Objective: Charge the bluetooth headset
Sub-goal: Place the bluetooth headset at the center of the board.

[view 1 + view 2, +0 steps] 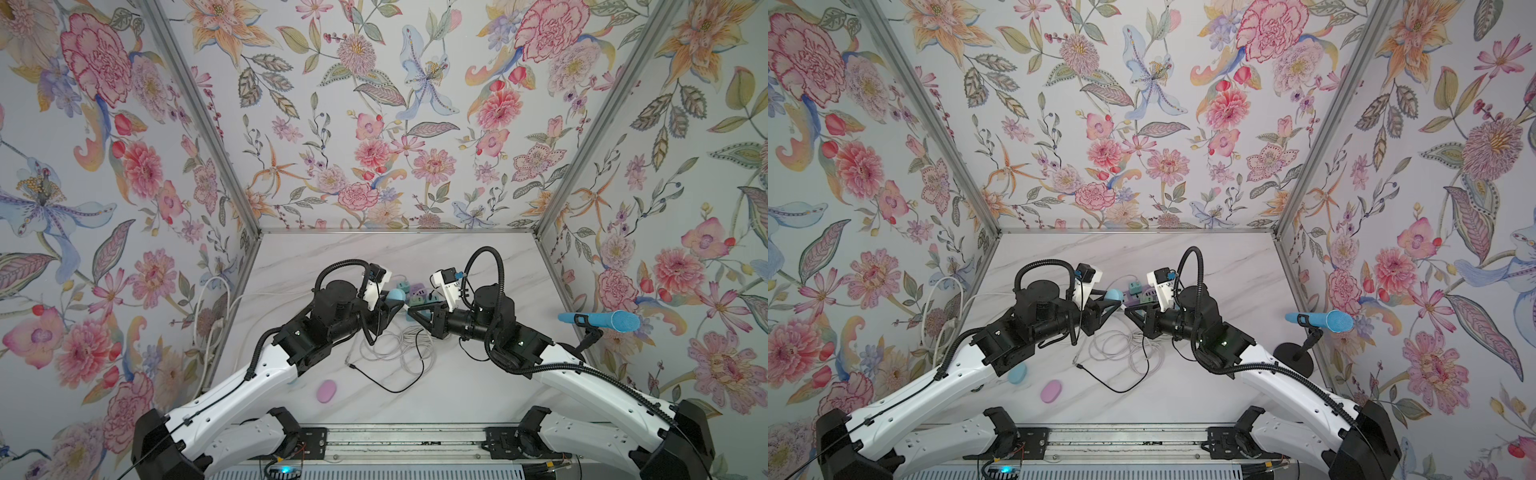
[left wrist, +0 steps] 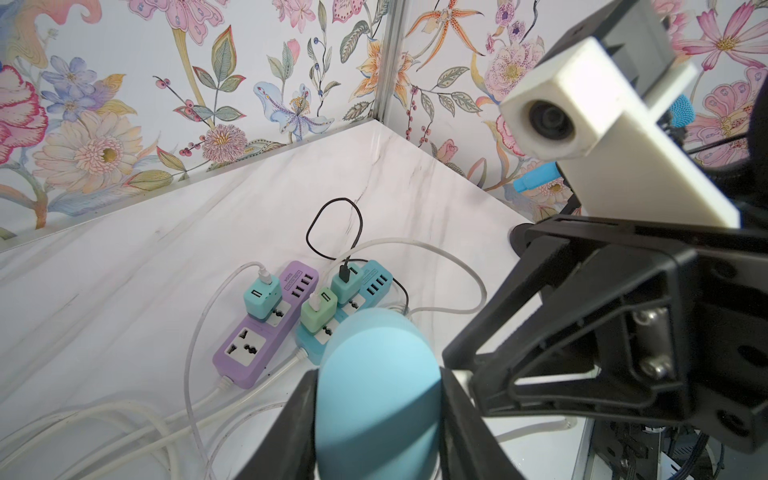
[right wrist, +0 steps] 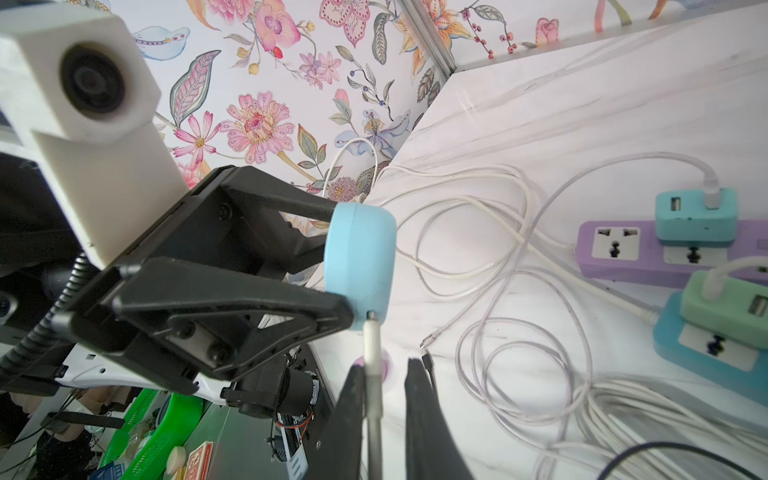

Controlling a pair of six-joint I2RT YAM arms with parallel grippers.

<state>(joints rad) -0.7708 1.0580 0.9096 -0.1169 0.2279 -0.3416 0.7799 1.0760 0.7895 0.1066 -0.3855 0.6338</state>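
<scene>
The bluetooth headset is a light-blue oval case, held above the table between the two arms, in both top views. My left gripper is shut on two opposite sides of its rim. In the right wrist view the case is edge-on, and a white cable plug meets the port on its lower rim with the metal tip showing. My right gripper stands round that plug. The plug lies against one finger and a gap separates it from the other finger.
A purple power strip and a teal one carry small USB chargers behind the case. Coiled white cables and a black cable lie below the grippers. A pink oval case sits near the front, and a blue microphone stands at right.
</scene>
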